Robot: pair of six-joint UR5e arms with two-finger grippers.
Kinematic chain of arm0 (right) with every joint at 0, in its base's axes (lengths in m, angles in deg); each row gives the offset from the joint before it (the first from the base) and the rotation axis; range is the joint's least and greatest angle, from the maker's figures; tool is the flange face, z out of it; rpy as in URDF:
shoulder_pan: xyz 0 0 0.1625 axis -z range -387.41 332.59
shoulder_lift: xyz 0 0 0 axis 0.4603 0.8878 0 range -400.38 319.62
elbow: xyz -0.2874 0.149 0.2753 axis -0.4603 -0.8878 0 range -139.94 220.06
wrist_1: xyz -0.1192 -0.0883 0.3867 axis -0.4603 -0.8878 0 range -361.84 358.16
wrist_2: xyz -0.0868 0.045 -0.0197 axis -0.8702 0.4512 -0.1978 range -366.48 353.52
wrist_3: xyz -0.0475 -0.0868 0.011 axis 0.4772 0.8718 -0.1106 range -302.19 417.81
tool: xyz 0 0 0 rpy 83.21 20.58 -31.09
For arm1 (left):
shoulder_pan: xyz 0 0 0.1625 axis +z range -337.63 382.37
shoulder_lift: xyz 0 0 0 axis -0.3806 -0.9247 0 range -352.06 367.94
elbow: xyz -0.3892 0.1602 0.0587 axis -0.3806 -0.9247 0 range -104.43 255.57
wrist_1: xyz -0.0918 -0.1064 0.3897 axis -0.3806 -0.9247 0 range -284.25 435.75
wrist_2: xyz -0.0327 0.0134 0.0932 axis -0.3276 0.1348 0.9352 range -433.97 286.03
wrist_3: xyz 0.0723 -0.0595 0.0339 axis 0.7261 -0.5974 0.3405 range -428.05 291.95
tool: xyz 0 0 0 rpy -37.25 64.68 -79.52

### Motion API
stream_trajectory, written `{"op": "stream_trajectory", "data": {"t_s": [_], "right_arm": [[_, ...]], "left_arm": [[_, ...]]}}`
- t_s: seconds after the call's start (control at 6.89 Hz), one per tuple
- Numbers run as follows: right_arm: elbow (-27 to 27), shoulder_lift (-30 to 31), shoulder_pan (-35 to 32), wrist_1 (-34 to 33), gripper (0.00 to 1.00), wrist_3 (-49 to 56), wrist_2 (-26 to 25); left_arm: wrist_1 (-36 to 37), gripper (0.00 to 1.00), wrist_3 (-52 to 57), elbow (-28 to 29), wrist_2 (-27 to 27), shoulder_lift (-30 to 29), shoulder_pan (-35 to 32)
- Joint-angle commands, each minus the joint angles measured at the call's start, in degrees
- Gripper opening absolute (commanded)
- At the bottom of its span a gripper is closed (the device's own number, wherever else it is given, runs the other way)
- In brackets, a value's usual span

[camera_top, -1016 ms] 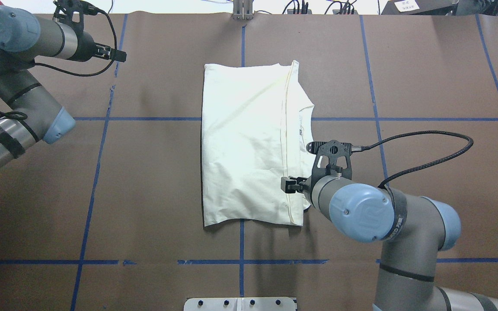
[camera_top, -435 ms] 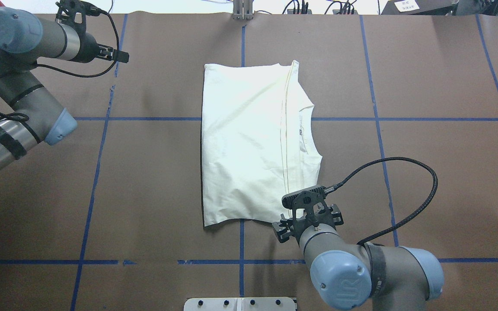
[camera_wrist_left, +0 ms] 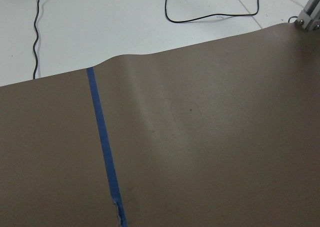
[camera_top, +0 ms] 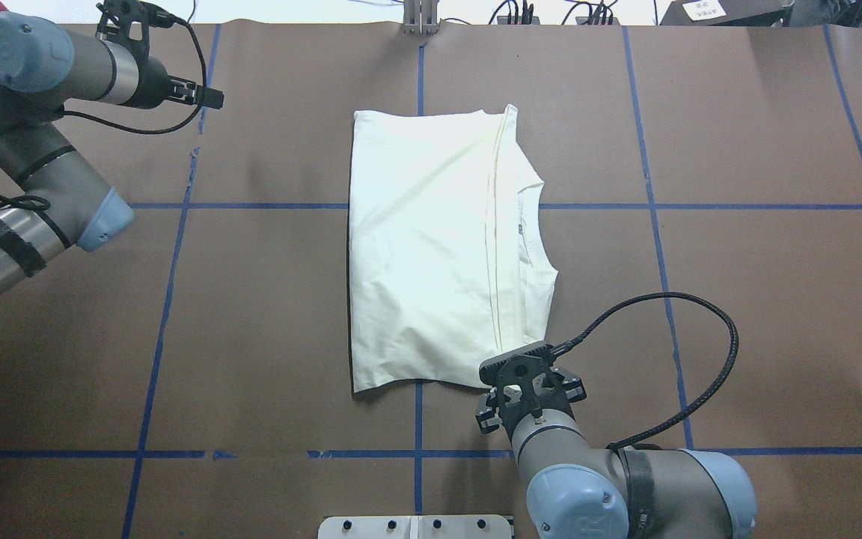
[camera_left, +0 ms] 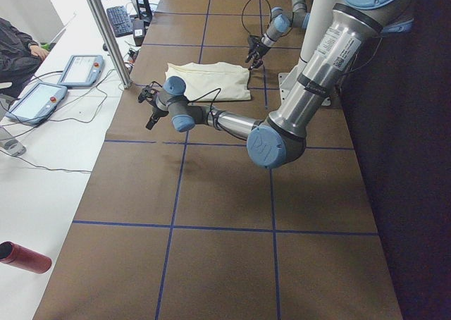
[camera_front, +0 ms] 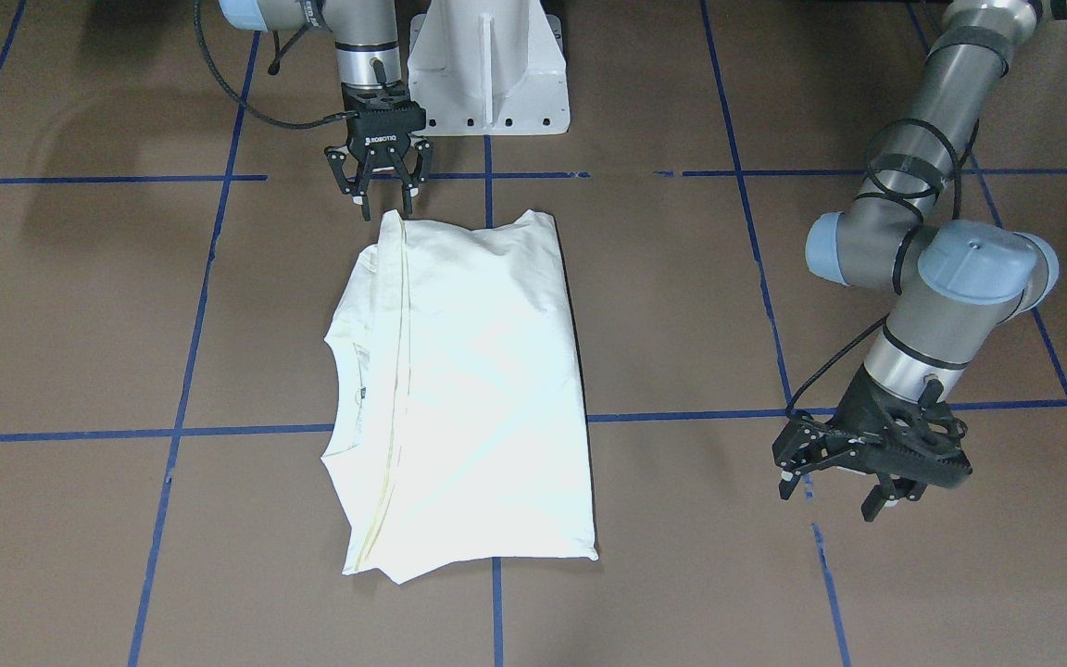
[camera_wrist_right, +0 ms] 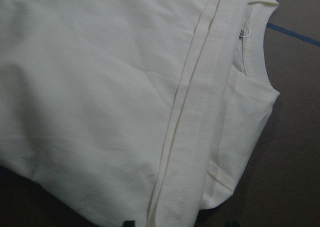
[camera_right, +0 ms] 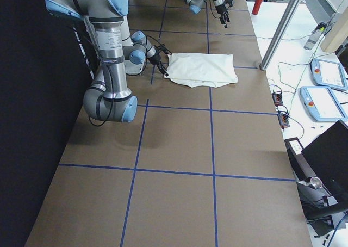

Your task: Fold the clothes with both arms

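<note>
T-shirt: the cream-white T-shirt [camera_top: 431,247] lies folded into a tall rectangle at the middle of the counter [camera_top: 700,299], plain cloth uppermost.
Fold: a stitched hem [camera_top: 492,224] runs the length of the top layer; the collar [camera_front: 341,375] and a strip of the layer beneath show past it, on the side toward the counter's right edge.
Right tool: the right tool [camera_front: 387,199] points down just off the shirt's corner nearest the robot, fingers spread, gripping nothing.
Left tool: the left tool [camera_front: 830,496] hangs over bare counter near the far left corner, well apart from the shirt, fingers spread and empty.
Counter: brown covering crossed by blue tape lines [camera_top: 169,299].
Hard to make out: from overhead the right arm [camera_top: 625,486] and its camera bracket cover most of the tool. The right wrist view shows only two dark fingertips [camera_wrist_right: 129,223] at its bottom edge, over the cloth. The tag [camera_top: 521,223] inside the collar is too small to read. The left wrist view takes in only counter, tape and cables [camera_wrist_left: 200,17] beyond the edge.
</note>
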Motion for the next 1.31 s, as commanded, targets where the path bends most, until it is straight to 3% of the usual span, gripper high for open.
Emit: {"op": "stream_trajectory", "data": {"t_s": [0.0,0.29,0.44,0.58,1.16], "right_arm": [[-1.2,-0.3,0.5,0.1,0.49,0.4,-0.3],[-1.3,-0.5,0.9,0.3,0.47,0.4,-0.2],[-1.2,-0.5,1.1,0.3,0.34,0.3,-0.3],[-1.2,-0.8,1.2,0.3,0.00,0.2,-0.4],[0.2,-1.5,-0.9,0.6,0.00,-0.7,-0.1]], "left_arm": [[0.0,1.00,0.0,0.0,0.0,0.0,0.0],[0.0,1.00,-0.1,0.1,0.0,0.0,0.0],[0.0,1.00,0.0,0.1,0.0,0.0,0.1],[0.0,1.00,-0.1,0.1,-0.1,0.1,0.0],[-0.1,1.00,-0.1,-1.3,0.0,1.1,0.1]]}}
